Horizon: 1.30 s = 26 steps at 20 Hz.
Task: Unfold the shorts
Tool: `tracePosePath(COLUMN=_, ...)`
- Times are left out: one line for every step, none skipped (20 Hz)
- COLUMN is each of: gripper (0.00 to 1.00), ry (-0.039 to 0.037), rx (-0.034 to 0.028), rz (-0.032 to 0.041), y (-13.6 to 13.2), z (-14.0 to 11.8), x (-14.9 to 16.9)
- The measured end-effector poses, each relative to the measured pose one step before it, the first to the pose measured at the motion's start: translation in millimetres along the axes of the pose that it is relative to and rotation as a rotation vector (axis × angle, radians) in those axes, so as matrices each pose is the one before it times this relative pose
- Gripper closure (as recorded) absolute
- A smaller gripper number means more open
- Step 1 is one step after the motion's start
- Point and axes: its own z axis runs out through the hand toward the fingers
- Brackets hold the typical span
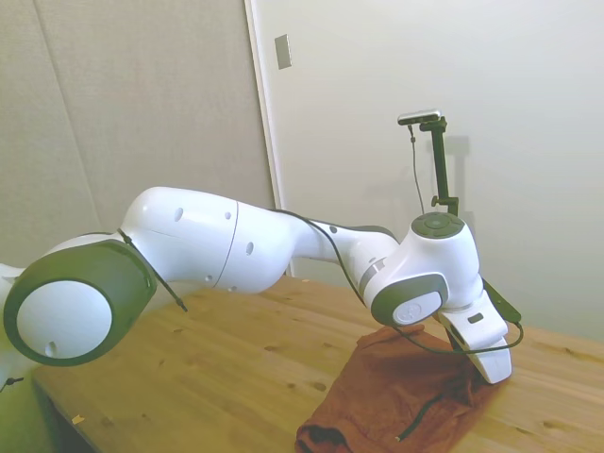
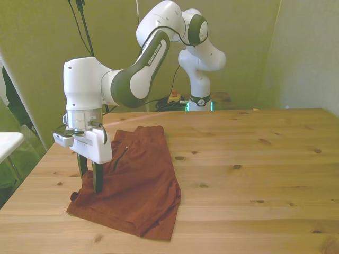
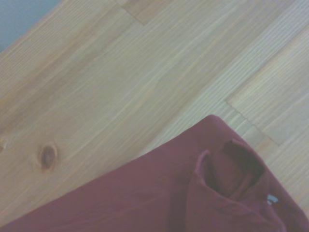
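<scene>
Reading "FRANKA EMIKA" on arm (image 2: pixel 153 61); fingers (image 2: pixel 90 177) on shorts (image 2: pixel 140 185).

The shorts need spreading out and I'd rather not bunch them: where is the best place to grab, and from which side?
Probably the top layer's corner at the front view's left, where the shorts lie folded. Come straight down, as the tool stands there.

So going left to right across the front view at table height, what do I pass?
White arm's end effector → rust-brown soft cloth shorts → bare wooden table.
</scene>
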Motion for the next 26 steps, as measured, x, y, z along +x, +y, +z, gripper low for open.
tracePosePath(gripper=1.00, ry=-0.00098, rx=-0.00052, rz=-0.00034, y=-0.18, z=1.08, x=-0.23)
tracePosePath(gripper=1.00, ry=-0.00107, rx=-0.00041, rz=-0.00025, y=-0.11, z=1.11, x=-0.32)
tracePosePath(gripper=1.00, ry=-0.00112, rx=0.00053, rz=-0.00040, y=-0.50, z=0.69, x=-0.43)
tracePosePath(gripper=1.00, ry=-0.00126, rx=0.00157, rz=-0.00031, y=-0.88, z=0.20, x=-0.45)
tracePosePath(gripper=1.00, ry=-0.00193, rx=0.00170, rz=0.00036, y=-0.97, z=-0.12, x=-0.27)
tracePosePath(gripper=1.00, ry=-0.00326, rx=0.00123, rz=0.00113, y=-0.88, z=-0.27, x=-0.23)
tracePosePath(gripper=1.00, ry=-0.00133, rx=0.00051, rz=-0.00070, y=-0.49, z=0.01, x=-0.11)
tracePosePath(gripper=1.00, ry=-0.00075, rx=0.00022, rz=-0.00048, y=-0.23, z=0.31, x=0.20)
tracePosePath(gripper=1.00, ry=-0.00100, rx=-0.00072, rz=-0.00065, y=-0.02, z=0.83, x=0.15)
tracePosePath(gripper=1.00, ry=-0.00062, rx=-0.00130, rz=-0.00025, y=0.33, z=1.45, x=0.16)
tracePosePath(gripper=1.00, ry=-0.00122, rx=-0.00152, rz=-0.00094, y=0.69, z=1.63, x=0.19)
tracePosePath(gripper=1.00, ry=-0.00215, rx=-0.00037, rz=-0.00299, y=0.54, z=1.44, x=0.06)
tracePosePath(gripper=1.00, ry=-0.00144, rx=0.00020, rz=-0.00365, y=0.37, z=0.61, x=0.17)
tracePosePath(gripper=1.00, ry=-0.00068, rx=0.00136, rz=-0.00494, y=-0.13, z=-0.23, x=0.22)
tracePosePath(gripper=1.00, ry=-0.00017, rx=0.00212, rz=-0.00655, y=-0.56, z=-0.74, x=0.09)
tracePosePath(gripper=1.00, ry=-0.00083, rx=0.00221, rz=-0.00822, y=-0.79, z=-0.73, x=-0.55)
tracePosePath(gripper=1.00, ry=-0.00242, rx=0.00398, rz=-0.00970, y=-1.62, z=-1.14, x=-1.62)
tracePosePath(gripper=1.00, ry=-0.00146, rx=0.00671, rz=-0.01151, y=-2.64, z=-2.70, x=-2.35)
tracePosePath(gripper=1.00, ry=-0.00153, rx=0.01078, rz=-0.01699, y=-3.91, z=-4.78, x=-3.89)
tracePosePath(gripper=1.00, ry=0.00094, rx=0.01259, rz=-0.02210, y=-4.35, z=-5.79, x=-5.15)
tracePosePath(gripper=1.00, ry=0.00109, rx=0.01366, rz=-0.02726, y=-4.32, z=-6.40, x=-6.94)
tracePosePath(gripper=1.00, ry=0.00212, rx=0.01349, rz=-0.02754, y=-3.84, z=-6.25, x=-8.84)
tracePosePath(gripper=1.00, ry=0.00328, rx=0.01231, rz=-0.02855, y=-3.69, z=-5.96, x=-11.20)
tracePosePath(gripper=1.00, ry=0.00594, rx=0.01196, rz=-0.02834, y=-3.36, z=-5.35, x=-12.74)
tracePosePath(gripper=1.00, ry=0.00621, rx=0.01015, rz=-0.02861, y=-3.18, z=-5.03, x=-14.10)
tracePosePath(gripper=1.00, ry=0.00416, rx=0.00873, rz=-0.03096, y=-3.63, z=-4.72, x=-15.19)
